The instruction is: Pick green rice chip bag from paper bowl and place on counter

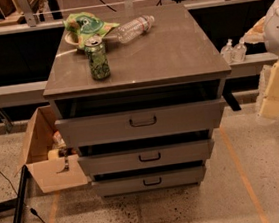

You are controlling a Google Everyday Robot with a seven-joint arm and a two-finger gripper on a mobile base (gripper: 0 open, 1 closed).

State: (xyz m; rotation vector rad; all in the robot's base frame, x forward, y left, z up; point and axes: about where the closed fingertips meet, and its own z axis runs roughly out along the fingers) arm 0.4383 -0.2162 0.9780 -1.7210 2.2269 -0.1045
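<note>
Bag: green rice chip bag (88,25) lies in the paper bowl (71,39), just behind the soda can (96,58).
Bottle: water bottle (135,27) lies behind-right of the can.
Open room: the worktop (173,54) right of the can, out to its edges.
Gripper: gripper (276,93) hangs far right of the can, beyond the worktop's right edge; its grip cannot be told.

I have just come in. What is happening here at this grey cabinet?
A robot is about to take a snack bag out of a bowl, but the pick has not yet begun. Its gripper is at the right edge of the view, beside the cabinet and higher than the counter. The green rice chip bag lies in the paper bowl at the counter's far left corner. A green soda can stands upright in front of them, and a clear plastic bottle lies on its side just right of the bag.
</note>
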